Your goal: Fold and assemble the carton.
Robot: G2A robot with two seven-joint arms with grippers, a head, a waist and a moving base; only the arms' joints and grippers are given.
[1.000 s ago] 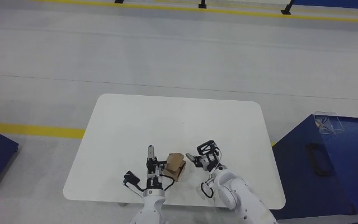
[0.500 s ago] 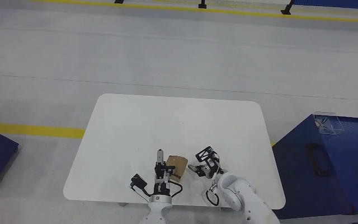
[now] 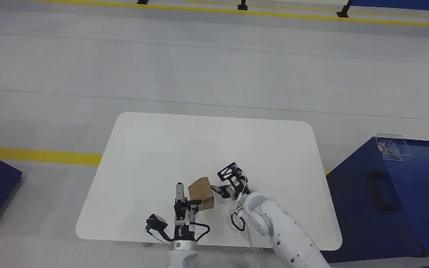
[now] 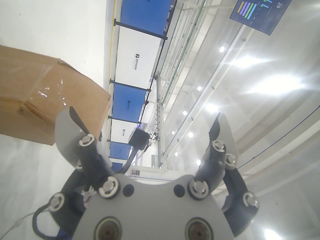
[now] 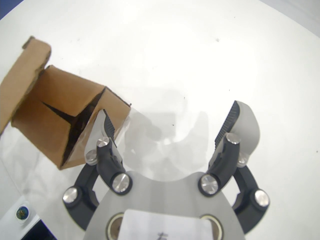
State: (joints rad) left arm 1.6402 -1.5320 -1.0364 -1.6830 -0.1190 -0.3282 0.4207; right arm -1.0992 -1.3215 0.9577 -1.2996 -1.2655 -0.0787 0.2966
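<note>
Carton (image 3: 201, 193) sits near the front edge of the white worktop (image 3: 201, 141), a small brown cardboard box flanked by the two grippers and resting tilted, not square on its base.

On its left, the left gripper (image 3: 179, 194) lies alongside the carton with its jaws spread wide and nothing between them. In the left wrist view the gripper (image 4: 146, 123) is turned on its side, and one finger (image 4: 71, 123) overlaps the taped wall of the carton (image 4: 50, 96). Whether it touches cannot be told. It seems placed as a backstop, so that the box cannot slide away under a push from the other side.

In the middle, the right wrist view shows the carton (image 5: 62, 116) with its near end folded in, dark slits marking where the flaps meet. One flap (image 5: 25, 76) at the far end stands out unfolded, so the assembly looks unfinished.

On the right, the right gripper (image 5: 172, 116) is also wide open and empty. One finger (image 5: 107, 123) is at the carton's near corner, probably to press or steady that closed end.
</note>
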